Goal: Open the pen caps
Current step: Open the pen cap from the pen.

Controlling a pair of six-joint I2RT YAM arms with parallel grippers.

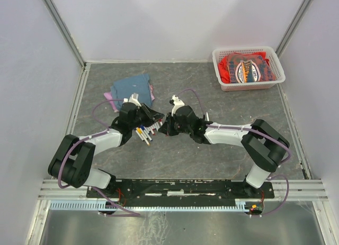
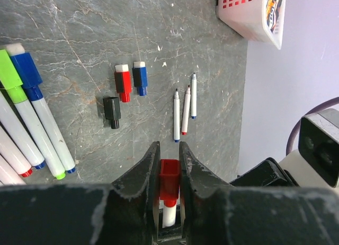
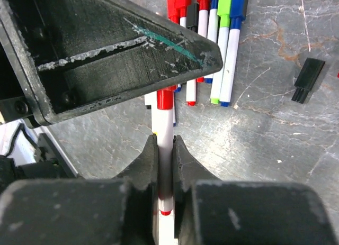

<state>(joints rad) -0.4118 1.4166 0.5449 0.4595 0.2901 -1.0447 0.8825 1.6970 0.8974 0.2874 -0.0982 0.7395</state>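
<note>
1. The table (image 1: 212,155) bears everything; the basket (image 1: 249,50) sits in its far right corner; the folded cloth (image 1: 132,89) lies left of centre, behind the grippers.
2. The left gripper (image 1: 155,119) and right gripper (image 1: 167,123) meet tip to tip at mid-table.
3. One pen (image 3: 166,126) runs between them; its cap (image 2: 169,176) sits between the left fingers, its barrel between the right ones.
4. A row of pens (image 1: 143,134) lies side by side beneath the left gripper.
5. Three loose caps (image 2: 123,82) lie beyond the left fingertips; three uncapped pens (image 2: 184,110) lie parallel just beside them, toward the basket.
</note>
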